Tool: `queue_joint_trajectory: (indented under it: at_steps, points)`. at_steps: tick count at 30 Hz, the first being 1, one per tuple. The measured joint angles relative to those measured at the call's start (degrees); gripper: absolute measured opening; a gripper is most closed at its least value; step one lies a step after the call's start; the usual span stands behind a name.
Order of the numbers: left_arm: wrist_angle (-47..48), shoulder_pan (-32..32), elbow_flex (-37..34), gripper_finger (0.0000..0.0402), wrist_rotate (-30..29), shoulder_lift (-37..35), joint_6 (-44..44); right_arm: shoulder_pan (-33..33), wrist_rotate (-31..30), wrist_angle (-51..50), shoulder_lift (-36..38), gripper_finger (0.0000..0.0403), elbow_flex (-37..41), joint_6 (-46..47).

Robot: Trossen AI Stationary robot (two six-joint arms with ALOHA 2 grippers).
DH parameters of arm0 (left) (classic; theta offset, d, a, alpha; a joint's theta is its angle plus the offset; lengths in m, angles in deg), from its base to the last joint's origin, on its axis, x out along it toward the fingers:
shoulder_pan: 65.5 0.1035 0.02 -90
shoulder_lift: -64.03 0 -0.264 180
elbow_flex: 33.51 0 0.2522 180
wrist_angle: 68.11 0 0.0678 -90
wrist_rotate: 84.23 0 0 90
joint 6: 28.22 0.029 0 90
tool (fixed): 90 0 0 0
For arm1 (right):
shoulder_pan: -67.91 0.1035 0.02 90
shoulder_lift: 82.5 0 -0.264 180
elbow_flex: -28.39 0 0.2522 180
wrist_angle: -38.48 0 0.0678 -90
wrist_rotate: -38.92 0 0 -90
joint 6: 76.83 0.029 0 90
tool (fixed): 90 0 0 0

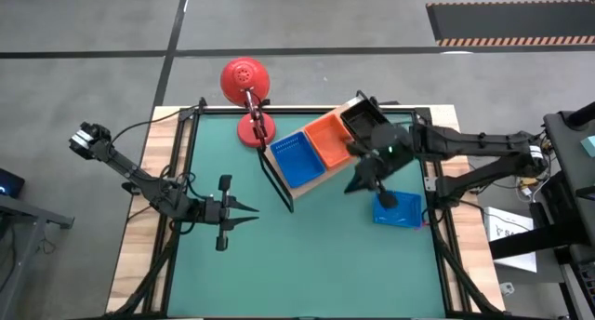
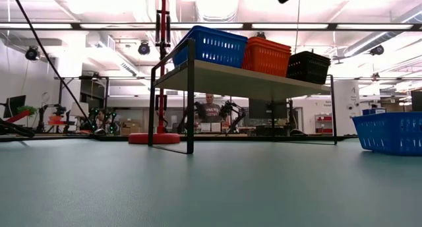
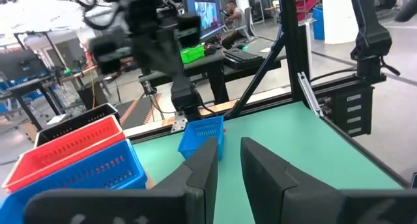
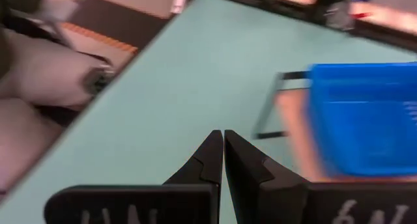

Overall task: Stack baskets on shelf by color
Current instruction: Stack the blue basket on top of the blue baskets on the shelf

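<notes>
The wooden shelf with its black wire frame stands at the table's far middle. On it, side by side, sit a blue basket, an orange basket and a black basket; the low view shows them as well, the blue basket, the orange basket and the black basket. Another blue basket sits on the mat at the right. My right gripper is shut and empty, high above the mat near the shelf's right end. My left gripper is open and empty at the left.
A round red lamp stands on its red base at the far edge, left of the shelf. The green mat lies bare on the near half. A person sits in the room beyond the table.
</notes>
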Motion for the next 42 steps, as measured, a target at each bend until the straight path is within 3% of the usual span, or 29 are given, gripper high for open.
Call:
queue_joint_trajectory:
  at_steps: [8, 13, 17, 24, 31, 37, 42]
  points:
    - [-0.15, 0.0, 0.0, 0.0051, 0.0, 0.0, 0.43, 12.48, -0.34, 0.06, -0.02, 0.0009, 3.81, 19.41]
    - [-0.28, 0.0, 0.51, 0.0051, 0.0, 0.0, 0.37, 18.14, -10.03, -2.88, -0.09, 0.0009, 9.6, 37.98]
    - [-0.79, 0.0, 0.59, 0.0051, 0.0, 0.02, 0.32, 21.32, -18.86, -10.81, -0.09, 0.0009, 13.26, 54.16]
    - [-1.08, 0.0, 0.59, 0.0051, 0.01, 0.02, 0.3, 25.1, -28.55, -24.29, -0.09, 0.0009, 14.28, 78.86]
    - [-1.43, 0.0, 0.59, 0.0051, 0.02, 0.02, -0.03, 29.14, -34.2, -19.01, -0.27, 0.0009, 14.01, 88.3]
    - [-1.43, 0.0, 0.59, 0.0051, 0.02, 0.02, -0.03, 30.01, -35.87, -18.5, -6.82, 0.0009, 10.92, 90.79]
    - [-1.43, 0.0, 0.59, 0.0051, 0.01, 0.02, -0.01, 29.88, -37.63, -28.92, -14.53, 0.0009, 4.67, 92.66]
